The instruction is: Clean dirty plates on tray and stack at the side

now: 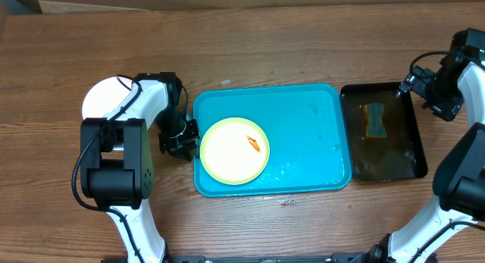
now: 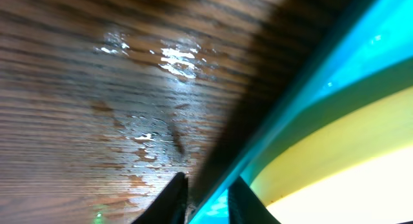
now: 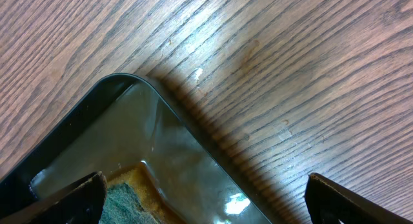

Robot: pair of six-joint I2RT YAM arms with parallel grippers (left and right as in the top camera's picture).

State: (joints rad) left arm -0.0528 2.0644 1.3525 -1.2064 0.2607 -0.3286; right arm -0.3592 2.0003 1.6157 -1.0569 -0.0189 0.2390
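1. at the bottom of the left wrist view, the left gripper has its fingers close together astride the left rim of the tray, one over wood and one inside. i cannot tell whether they pinch the rim or only straddle it.
2. just right of them, centre-left in the overhead view, the yellow-green plate lies flat in the tray's left half, nearly touching that rim. it has a red-orange smear right of its middle.
3. at upper left, a white plate sits on the table, apart from the tray and partly hidden by the left arm.
4. at far right, the right gripper is spread wide and empty above the upper corner of the black tray, near the sponge.
5. the step looks like shifting the blue tray by its rim. next, the left fingers likely need to open and move away, clearing the blue tray's raised rim.
6. the tray's right half is bare, and there is open wood above both trays.
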